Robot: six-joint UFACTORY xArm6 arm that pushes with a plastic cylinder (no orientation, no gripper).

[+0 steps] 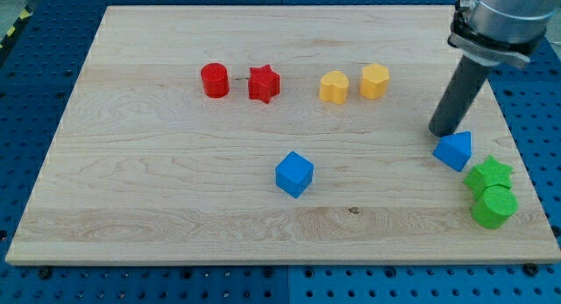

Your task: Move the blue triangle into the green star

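The blue triangle (454,151) lies near the view's right edge of the wooden board. The green star (489,173) sits just to its lower right, very close to it or touching; I cannot tell which. My tip (442,130) rests on the board right at the triangle's upper left side. The dark rod rises from there toward the view's top right.
A green cylinder (493,206) sits right below the green star. A blue cube (294,173) lies mid-board. A red cylinder (215,80), a red star (263,83), a yellow heart (333,87) and a yellow hexagon (374,81) form a row near the top. The board's right edge (526,164) is close.
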